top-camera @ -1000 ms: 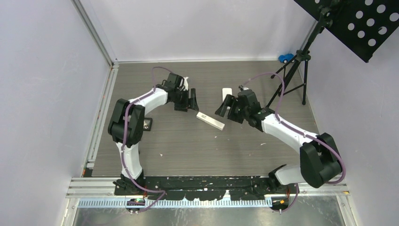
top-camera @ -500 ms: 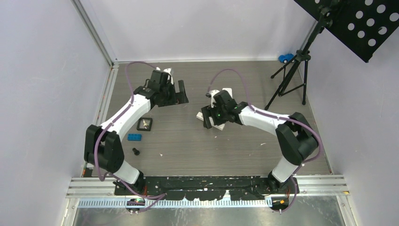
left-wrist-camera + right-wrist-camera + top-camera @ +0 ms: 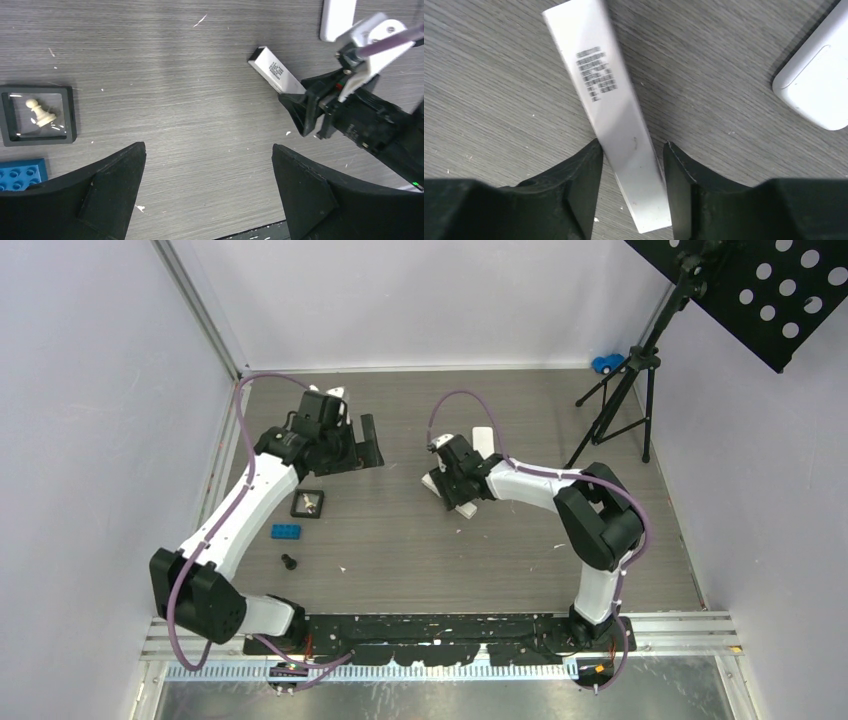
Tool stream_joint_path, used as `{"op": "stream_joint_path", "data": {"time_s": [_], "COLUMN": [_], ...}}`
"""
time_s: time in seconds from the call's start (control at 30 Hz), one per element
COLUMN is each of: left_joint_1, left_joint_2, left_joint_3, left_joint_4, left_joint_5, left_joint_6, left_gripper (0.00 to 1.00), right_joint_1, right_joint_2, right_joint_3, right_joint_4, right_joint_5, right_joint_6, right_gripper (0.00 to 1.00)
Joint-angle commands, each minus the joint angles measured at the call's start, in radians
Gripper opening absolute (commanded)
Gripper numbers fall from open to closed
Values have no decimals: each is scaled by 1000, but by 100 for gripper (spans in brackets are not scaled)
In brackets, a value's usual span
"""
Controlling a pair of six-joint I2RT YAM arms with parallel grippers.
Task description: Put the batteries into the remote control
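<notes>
A slim white remote [image 3: 614,100] with a printed label lies on the grey table. My right gripper [image 3: 631,150] straddles its near end, jaws closed in against both long sides. In the top view the right gripper [image 3: 446,486] covers most of this remote [image 3: 466,506]. A second, wider white remote [image 3: 483,438] lies just beyond it and shows in the right wrist view [image 3: 819,90]. My left gripper [image 3: 365,443] hangs open and empty over bare table to the left; its wrist view [image 3: 208,146] shows the slim remote [image 3: 274,70]. No batteries are in view.
A black tray [image 3: 308,503] with a white chess pawn [image 3: 41,112], a blue brick [image 3: 286,532] and a small black knob [image 3: 289,561] lie at the left. A black tripod stand [image 3: 620,410] and a blue toy car [image 3: 605,363] are at the back right.
The right gripper has moved left onto the slim remote and narrowed its jaws around it. The left arm has swung left and back, away from the remote, still open.
</notes>
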Motion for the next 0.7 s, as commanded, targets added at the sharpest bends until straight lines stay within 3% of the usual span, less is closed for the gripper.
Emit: {"op": "stream_joint_path", "data": {"time_s": [0.0,0.17,0.33,0.5,0.6,0.67], "left_joint_1": [3,4,4,4,4,4], "left_joint_2": [-67,-86,-77,-85,-103,-119], "left_joint_3": [17,25,56,59,59,57], "left_joint_4": [-23,-50,-111,-129,-133,-138], "left_joint_5": [-11,-9,-12,-15,-33,-73], "left_joint_6": [15,40,85,106,102,104], "left_gripper": [100,100,100,100,100,100], "right_joint_1": [6,5,3,-3,-9,-15], "right_joint_2": [8,15,46,122,169,181], "right_joint_3": [43,49,83,159,206,235], "right_joint_4": [23,71,103,116,100,65], "right_joint_5": [54,141,329,311,302,290], "right_joint_6": [22,115,269,310,321,332], "right_gripper": [49,38,37,38,42,57]}}
